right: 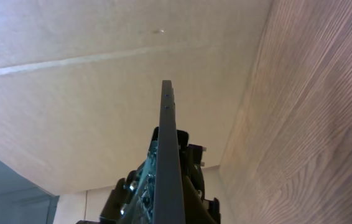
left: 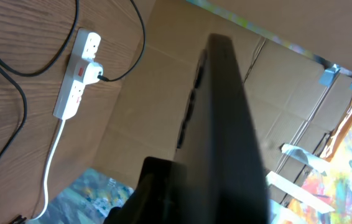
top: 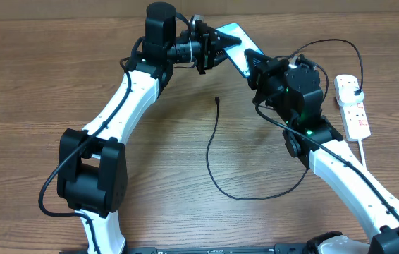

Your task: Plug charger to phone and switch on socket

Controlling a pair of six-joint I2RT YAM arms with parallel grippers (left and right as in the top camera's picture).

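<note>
The phone (top: 236,41), with its light blue screen, is held off the table at the back, between both grippers. My left gripper (top: 219,44) is closing on its left end and my right gripper (top: 256,65) is shut on its right end. The left wrist view shows the phone's dark edge (left: 226,118). The right wrist view shows it edge-on (right: 167,143). The charger's thin black cable (top: 213,159) loops on the table, its plug tip (top: 216,99) lying loose below the phone. Its adapter (top: 354,87) sits in the white socket strip (top: 355,113) at the right, also seen in the left wrist view (left: 76,74).
The strip's thick white cord (top: 364,152) runs toward the front right beside my right arm. A cardboard wall (right: 101,93) stands behind the table. Colourful clutter (left: 344,155) lies beyond it.
</note>
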